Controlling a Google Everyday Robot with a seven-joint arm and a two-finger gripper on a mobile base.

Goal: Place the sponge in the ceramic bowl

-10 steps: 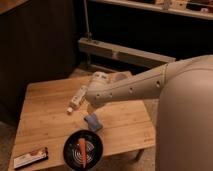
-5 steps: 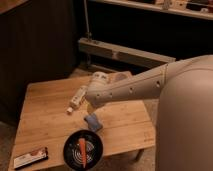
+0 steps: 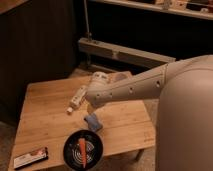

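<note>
Unmoved, tool (image 3: 91,113) over sponge (image 3: 93,123) beside bowl (image 3: 71,153).

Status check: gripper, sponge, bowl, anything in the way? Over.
Gripper over middle of table, directly above sponge. Sponge outside ceramic bowl, just past its far rim. Orange stick-shaped item lies in the bowl; white tube behind the gripper.

1 camera, high behind the arm (image 3: 135,87), looks down at the table (image 3: 45,107), end effector (image 3: 92,114) over its near half.

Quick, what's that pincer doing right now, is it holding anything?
Pincer: right over the blue sponge, just beyond the black bowl; whether it is open, closed or holding the sponge cannot be told.
</note>
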